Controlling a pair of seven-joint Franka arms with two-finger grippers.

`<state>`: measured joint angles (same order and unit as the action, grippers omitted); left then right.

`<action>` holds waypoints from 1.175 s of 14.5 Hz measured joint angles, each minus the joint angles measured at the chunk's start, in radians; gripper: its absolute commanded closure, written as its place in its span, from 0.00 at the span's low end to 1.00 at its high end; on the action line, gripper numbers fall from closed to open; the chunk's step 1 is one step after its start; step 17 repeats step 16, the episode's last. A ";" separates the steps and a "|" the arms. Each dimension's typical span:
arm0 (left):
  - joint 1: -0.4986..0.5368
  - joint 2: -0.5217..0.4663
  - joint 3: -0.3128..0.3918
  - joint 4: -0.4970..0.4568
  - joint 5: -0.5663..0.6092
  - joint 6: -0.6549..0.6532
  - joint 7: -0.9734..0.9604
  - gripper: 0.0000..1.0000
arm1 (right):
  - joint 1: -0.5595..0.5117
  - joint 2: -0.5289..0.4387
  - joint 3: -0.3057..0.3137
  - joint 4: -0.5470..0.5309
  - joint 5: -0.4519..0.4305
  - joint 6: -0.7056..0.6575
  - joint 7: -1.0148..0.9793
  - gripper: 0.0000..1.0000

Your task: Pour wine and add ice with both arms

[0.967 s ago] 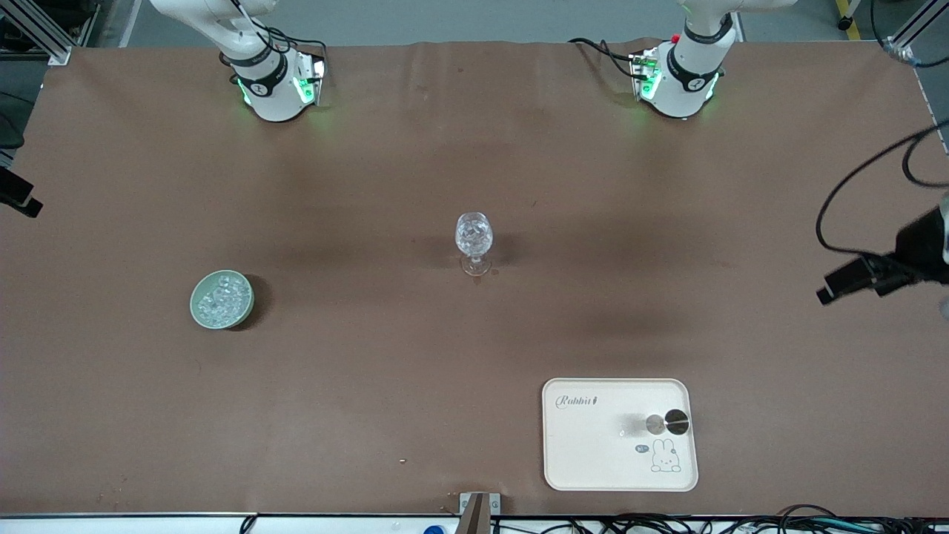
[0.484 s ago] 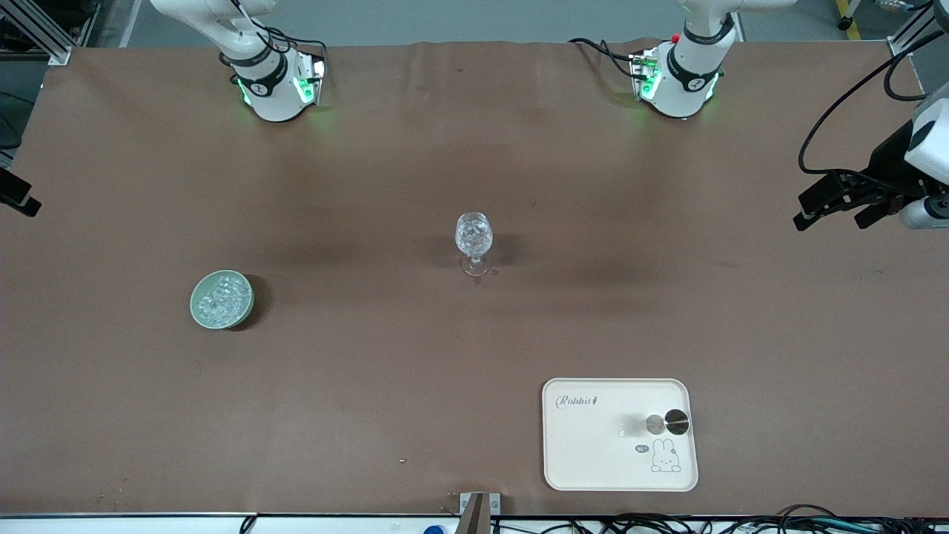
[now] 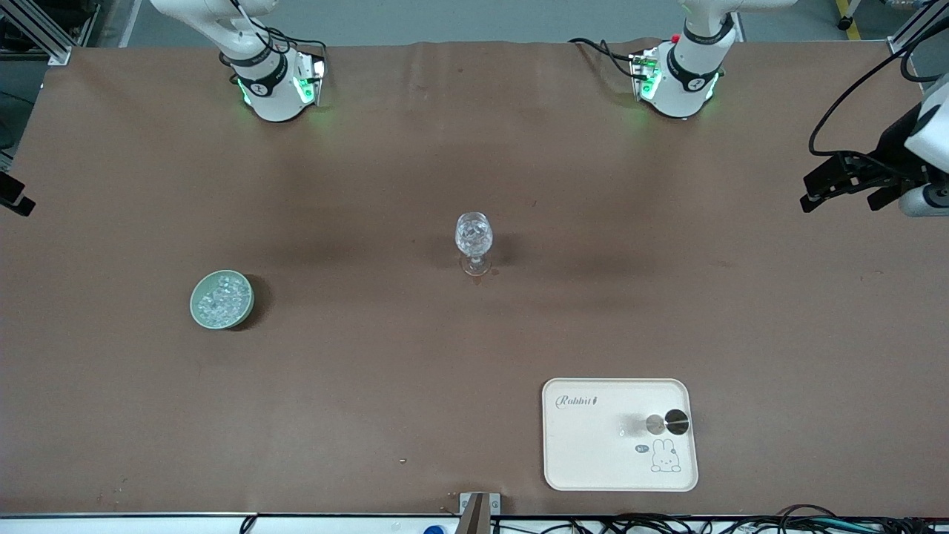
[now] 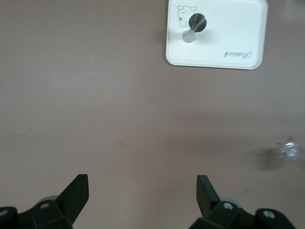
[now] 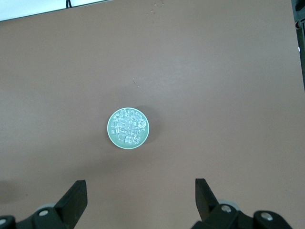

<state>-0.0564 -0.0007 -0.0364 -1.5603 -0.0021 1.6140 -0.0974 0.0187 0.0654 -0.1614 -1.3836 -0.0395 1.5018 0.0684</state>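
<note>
– Ice [image 3: 221, 298] is the question: which gripper is nearer to it?

– The right gripper [image 3: 13, 199]. It hangs at the right arm's end of the table, fingers spread wide and holding nothing. The ice is heaped in a green bowl [image 3: 198, 314], which lies roughly below that gripper, toward the same end of the table.

– And next along?

– The stemmed glass [image 3: 474, 236] stands upright at mid-table. Clear chunks glint in its bowl (I cannot tell whether there is wine). Nearer the front camera lies a cream tray [image 3: 586, 452] carrying a small metal piece [image 3: 665, 422].

– The left gripper [image 3: 838, 182]?

– It is up over the left arm's end of the table, wide open and empty, well away from the glass. I judge the right arm better placed for the ice
</note>
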 measured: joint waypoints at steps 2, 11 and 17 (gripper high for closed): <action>0.000 0.003 -0.017 0.000 0.015 0.000 -0.001 0.00 | -0.022 0.000 0.021 0.000 0.002 -0.008 -0.003 0.00; 0.003 0.004 -0.003 -0.002 -0.016 0.000 0.062 0.00 | -0.036 0.000 0.047 0.000 0.004 -0.017 -0.005 0.00; -0.005 0.004 0.022 -0.009 -0.023 0.000 0.078 0.00 | -0.036 0.000 0.047 0.000 0.004 -0.017 -0.005 0.00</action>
